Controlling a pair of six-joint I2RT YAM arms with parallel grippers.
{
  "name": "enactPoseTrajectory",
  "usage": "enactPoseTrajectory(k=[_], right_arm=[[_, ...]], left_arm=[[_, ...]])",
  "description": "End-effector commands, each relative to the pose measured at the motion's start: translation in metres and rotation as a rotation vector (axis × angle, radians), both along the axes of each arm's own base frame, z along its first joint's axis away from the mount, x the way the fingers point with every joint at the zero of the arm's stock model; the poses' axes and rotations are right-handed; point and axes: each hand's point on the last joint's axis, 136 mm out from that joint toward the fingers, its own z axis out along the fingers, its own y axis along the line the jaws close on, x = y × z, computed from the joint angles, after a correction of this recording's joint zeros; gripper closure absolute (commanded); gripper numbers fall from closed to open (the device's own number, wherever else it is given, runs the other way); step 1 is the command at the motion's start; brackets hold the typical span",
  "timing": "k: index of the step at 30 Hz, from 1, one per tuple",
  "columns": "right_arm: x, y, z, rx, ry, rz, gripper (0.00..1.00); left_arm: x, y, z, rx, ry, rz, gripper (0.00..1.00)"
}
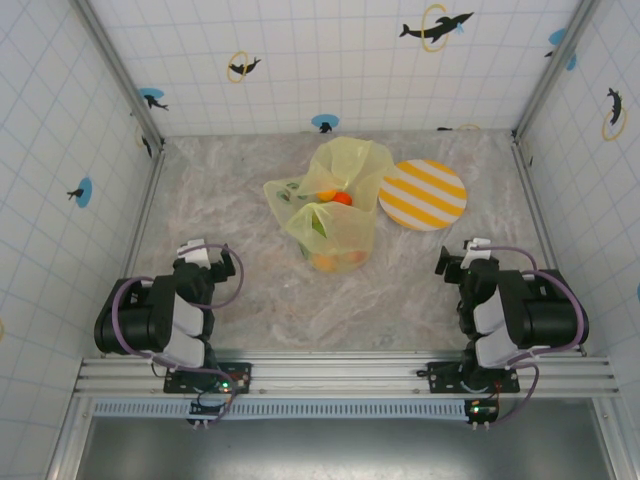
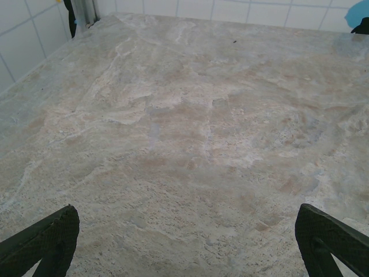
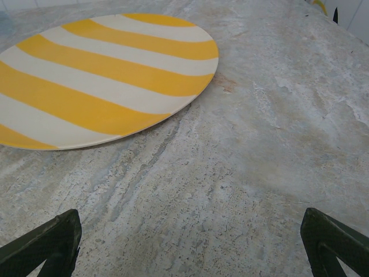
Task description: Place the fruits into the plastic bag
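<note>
Quick count of what's on the bench [image 1: 250, 200]: one plastic bag [image 1: 330, 175], one plate [image 1: 422, 194], two grippers, and a handful of fruits [image 1: 343, 198], all inside the bag.

The plastic bag is the yellow-green crinkly one. It sits around the middle of the bench, a bit closer to the far edge, lying crumpled. Through the plastic I can pick out three blobs of colour. There's an orange-red fruit near the bag's middle, a green fruit [image 1: 318, 228] just nearer than that, and an orange lump [image 1: 335, 262] at the bag's near end. That lump could be one fruit or two pressed together, so honestly I can't give an exact fruit count through the folds.

The plate is round with yellow and white stripes. It lies flat just right of the bag, toward the far right corner. Its rim is right up against the plastic, but I can't tell if they actually touch.

The left gripper [image 1: 203, 255] hovers near the near-left part of the bench, jaws spread wide, holding nothing. In the wrist view its fingertips [image 2: 52, 236] sit at opposite corners over bare bench. The right gripper [image 1: 458, 260] is near the near-right side, also spread wide and empty, with the plate just ahead of it.
</note>
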Motion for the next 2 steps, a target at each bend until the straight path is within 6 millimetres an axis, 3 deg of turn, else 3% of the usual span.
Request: enactPoseTrajectory(k=[1,2], right_arm=[[0.0007,-0.0004,0.0087,-0.003,-0.04,-0.005,0.0],[0.0009,-0.0005,0.009,-0.003,-0.042,-0.005,0.0]], left_arm=[[-0.0011,-0.0012,-0.0019,-0.012,0.005,-0.01,0.02],[-0.0014,-0.0014,-0.0017,-0.011,0.004,-0.011,0.02]])
